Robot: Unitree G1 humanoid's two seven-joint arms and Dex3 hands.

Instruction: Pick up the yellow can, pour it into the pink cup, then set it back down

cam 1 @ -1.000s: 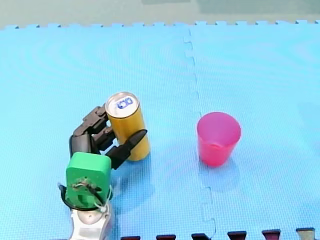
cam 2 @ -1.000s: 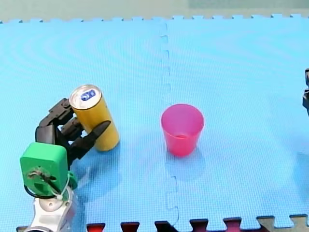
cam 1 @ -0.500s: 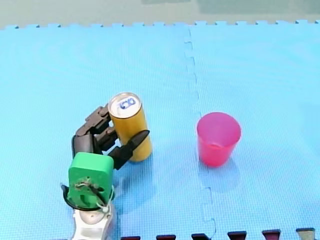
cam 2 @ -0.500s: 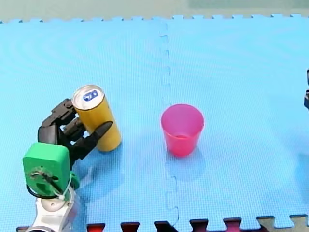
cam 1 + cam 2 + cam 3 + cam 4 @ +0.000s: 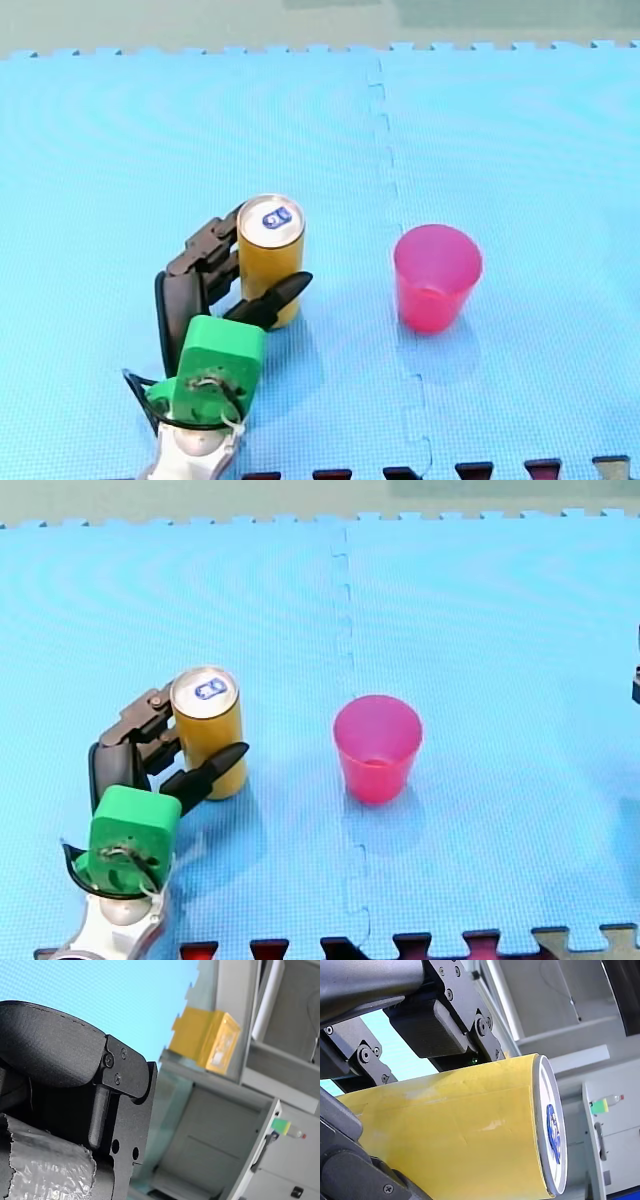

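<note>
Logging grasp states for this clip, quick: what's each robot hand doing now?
Left robot hand: closed on the yellow can.
Right robot hand: at the right edge, empty; whether open or closed cannot be told.

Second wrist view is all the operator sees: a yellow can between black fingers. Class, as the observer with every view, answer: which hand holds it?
Observer: The left hand, over the near left part of the blue mat, grips the yellow can.
Operator: Is the can tipped?
Observer: No, it stands roughly upright, lid up.
Operator: Where is the pink cup?
Observer: Upright on the mat to the can's right, apart from it.
</note>
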